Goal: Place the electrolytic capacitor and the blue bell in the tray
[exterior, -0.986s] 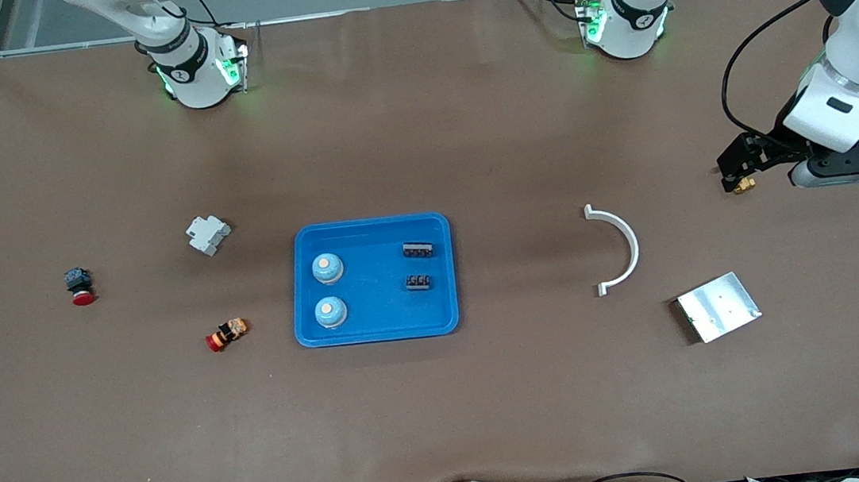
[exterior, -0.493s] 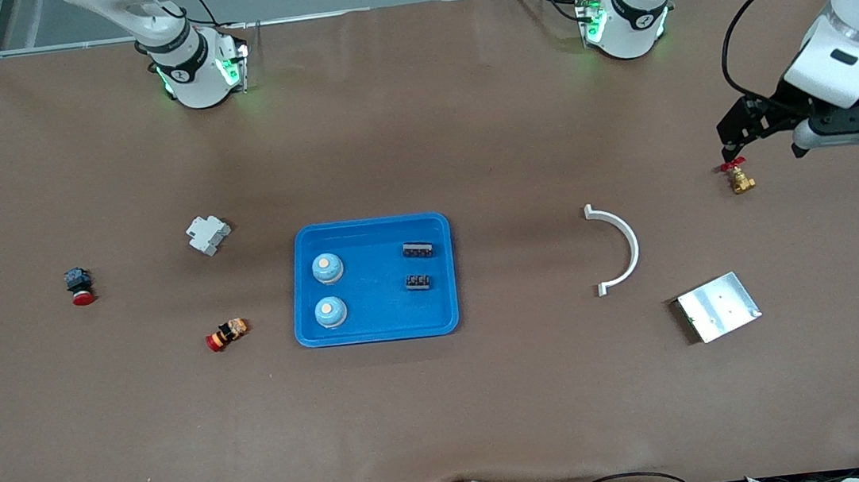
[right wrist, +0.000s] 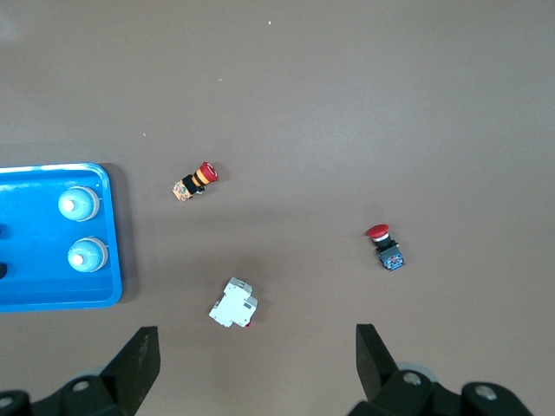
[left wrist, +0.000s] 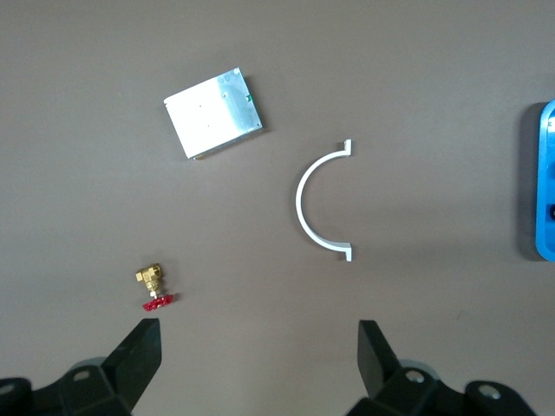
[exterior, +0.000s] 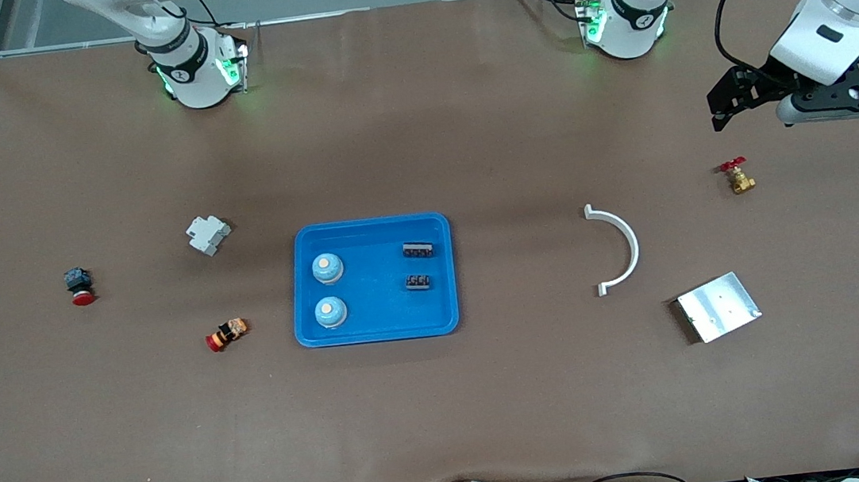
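Brown table (exterior: 448, 415) bears the blue tray (exterior: 377, 328) mid-way, well apart from both grippers; left gripper (left wrist: 257, 357) hangs wide open over the brass valve (left wrist: 153, 287); right gripper (right wrist: 256, 357) wide open.

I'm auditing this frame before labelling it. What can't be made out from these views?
- Right end effector: partly cut off in the front view; its wrist view cuts off all but the open finger tips.
- Left end effector: fingers hidden under the arm in the front view.
- Two dark parts in the tray: too small to identify.
- Tray: mostly cut off in the left wrist view.
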